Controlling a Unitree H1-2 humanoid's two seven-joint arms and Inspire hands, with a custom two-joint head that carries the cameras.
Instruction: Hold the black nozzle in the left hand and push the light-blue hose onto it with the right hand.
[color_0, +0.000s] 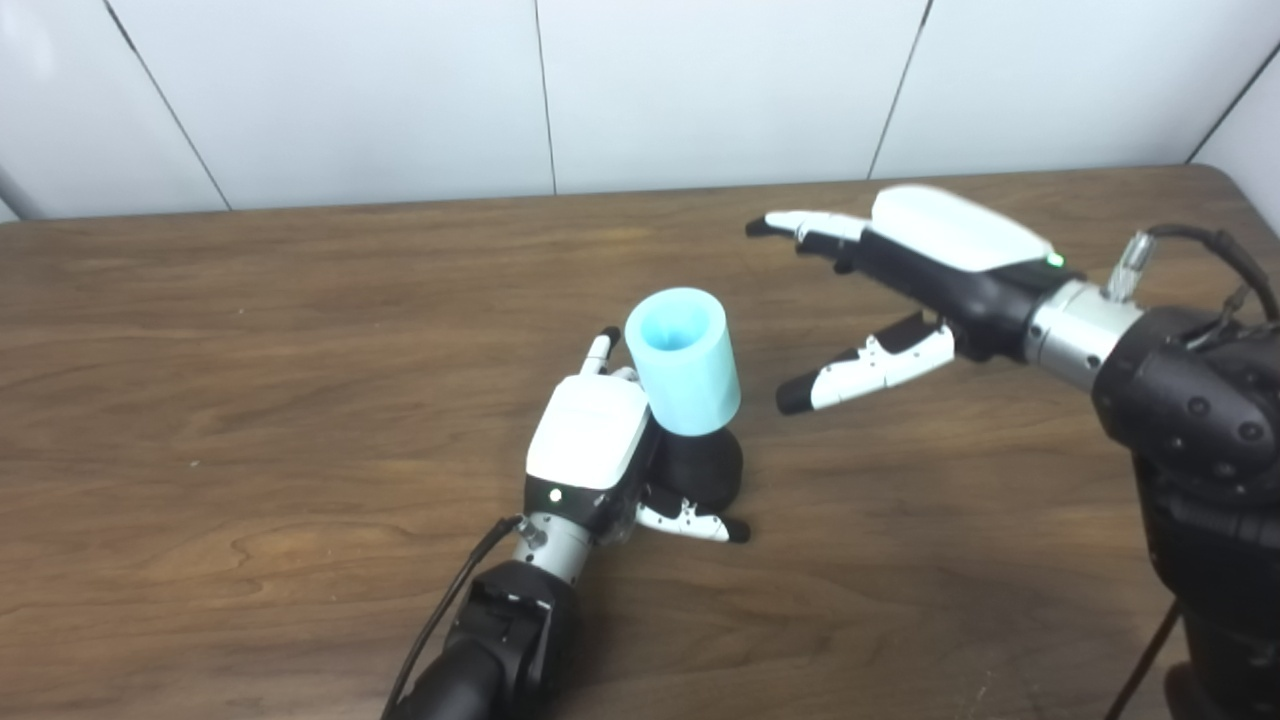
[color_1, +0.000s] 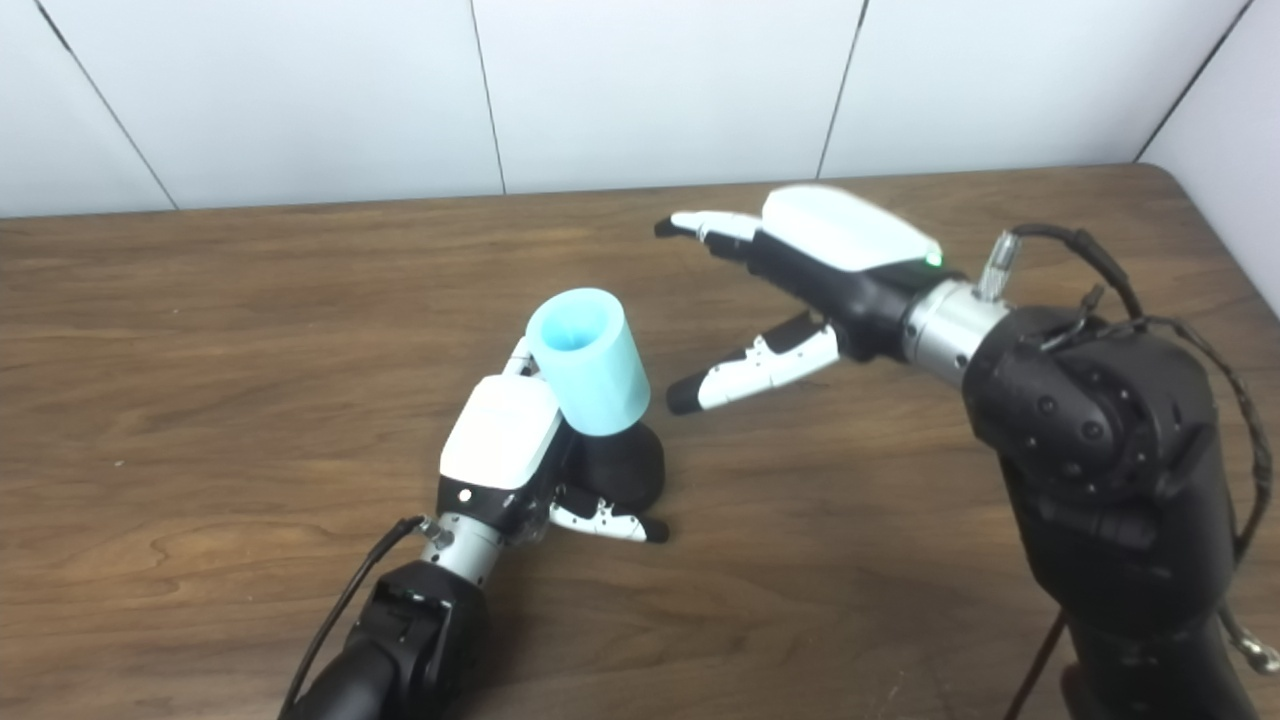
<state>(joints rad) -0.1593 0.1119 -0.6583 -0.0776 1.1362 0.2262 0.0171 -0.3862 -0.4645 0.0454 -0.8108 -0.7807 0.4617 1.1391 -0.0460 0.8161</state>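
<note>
- The left hand (color_0: 592, 440) comes up from the bottom edge and wraps the black nozzle (color_0: 703, 467), fingers behind it and thumb curled under its front, low over the wooden table (color_0: 250, 400).
- Seated on top of that nozzle is the light-blue hose (color_0: 684, 360), a short, wide sleeve tilted toward the hand with its open mouth facing up and back; how deep it sits on the nozzle cannot be told, since the joint is hidden by the sleeve's own rim.
- Right hand (color_1: 800, 290) hangs apart from the hose, off to its right, fingers close together and thumb pointing toward the sleeve, holding nothing.
- Risk: the hose looks only perched at a slant, so any jolt of the left arm could tip it off the nozzle and let it roll across the table.
- Risk: a push from the right hand that lands on the side wall instead of along the axis would cock the sleeve further or lever the nozzle out of the left hand's hold.
- Risk: the thumb under the nozzle is a thin hold, and a hard downward press may drive the nozzle through it onto the table.
- Risk: soft-looking walls could buckle if squeezed near the open mouth.
</note>
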